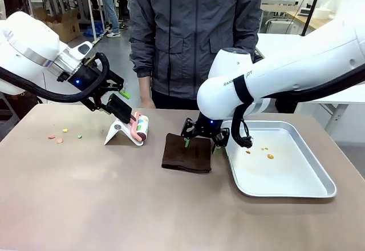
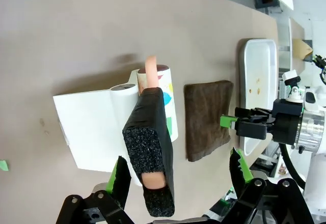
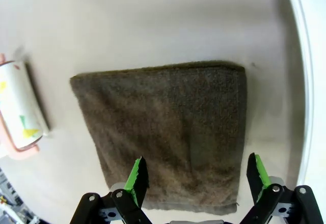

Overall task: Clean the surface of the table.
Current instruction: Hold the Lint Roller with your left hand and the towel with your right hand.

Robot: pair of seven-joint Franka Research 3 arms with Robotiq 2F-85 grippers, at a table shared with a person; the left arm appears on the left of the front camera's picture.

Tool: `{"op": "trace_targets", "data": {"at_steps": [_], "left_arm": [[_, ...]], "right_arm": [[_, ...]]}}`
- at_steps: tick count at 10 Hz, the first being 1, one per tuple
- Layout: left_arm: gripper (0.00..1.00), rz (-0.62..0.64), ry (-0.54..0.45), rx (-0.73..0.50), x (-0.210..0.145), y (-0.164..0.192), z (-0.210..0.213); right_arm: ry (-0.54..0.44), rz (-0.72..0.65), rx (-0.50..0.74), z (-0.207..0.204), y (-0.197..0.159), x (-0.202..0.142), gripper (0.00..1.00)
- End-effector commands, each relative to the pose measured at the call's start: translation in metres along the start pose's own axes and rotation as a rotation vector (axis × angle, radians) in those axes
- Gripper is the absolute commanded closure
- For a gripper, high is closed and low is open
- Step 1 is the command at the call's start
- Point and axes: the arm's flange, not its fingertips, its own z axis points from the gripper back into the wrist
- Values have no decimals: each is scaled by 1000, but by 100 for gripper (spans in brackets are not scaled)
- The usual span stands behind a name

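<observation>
The brownish table [image 1: 114, 205] carries a few small coloured crumbs [image 1: 59, 138] at its far left. A lint roller [image 1: 141, 128] rests on a white stand [image 1: 117, 132], its pink handle wrapped in black foam [image 2: 153, 147]. My left gripper [image 1: 114, 101] is open, and the foam handle lies between its fingers, close to one green pad [image 2: 121, 183]. A folded dark brown cloth [image 1: 185, 155] lies mid-table. My right gripper [image 1: 200, 144] hovers open just over the cloth's [image 3: 168, 127] right side, with nothing held.
A silver tray [image 1: 285, 194] with a few orange crumbs [image 1: 270, 156] sits at the right, close beside the cloth. A person in a grey jacket [image 1: 194, 28] stands at the far edge.
</observation>
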Motion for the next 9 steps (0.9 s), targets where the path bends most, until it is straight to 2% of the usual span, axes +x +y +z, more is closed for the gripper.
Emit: {"op": "trace_targets", "data": {"at_steps": [1,8,9], "left_arm": [[0,12,20,21,4,-8,0],[0,3,32,54,2,-5,-4],[57,-6,32,76,1,-4,-3]], "right_arm": [[-28,-17,-69,-8,14,6,0],[-54,26,-107,-21,19,7,0],[-46,34,-115,-21,19,6,59]]}}
